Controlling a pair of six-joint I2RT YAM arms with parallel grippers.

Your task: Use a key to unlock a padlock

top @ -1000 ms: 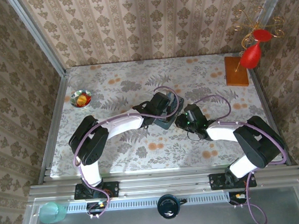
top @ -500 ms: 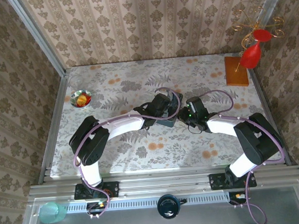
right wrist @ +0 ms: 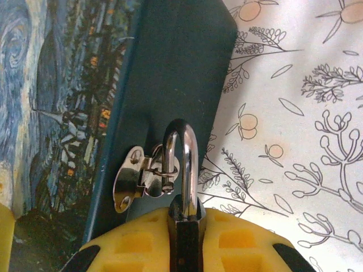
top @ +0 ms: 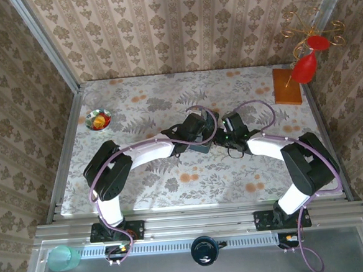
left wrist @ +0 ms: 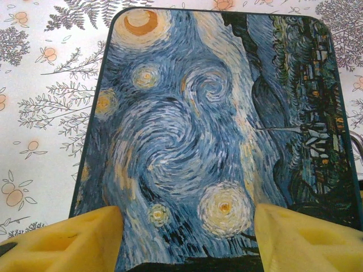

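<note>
The padlock (right wrist: 190, 170) is small and dark with a shiny open shackle. My right gripper (right wrist: 186, 226) is shut on its body. The shackle's free end sits in the loop of the metal hasp (right wrist: 139, 178) on the side of the blue night-sky tin (right wrist: 176, 68). My left gripper (left wrist: 188, 226) is open, its yellow fingers (left wrist: 85, 238) spread over the near end of the tin's lid (left wrist: 215, 113). In the top view both grippers meet at mid-table, the left gripper (top: 201, 131) over the tin and the right gripper (top: 222, 136) against the tin's right side. The key is out of view.
A small shiny bowl (top: 98, 119) with red and yellow bits stands at the far left. An orange wooden block (top: 287, 86) carrying a red ornament (top: 305, 65) stands at the back right. Papered walls close in the table on three sides.
My right gripper has moved slightly away from me, up against the tin's right side. The left gripper has stayed over the tin.
</note>
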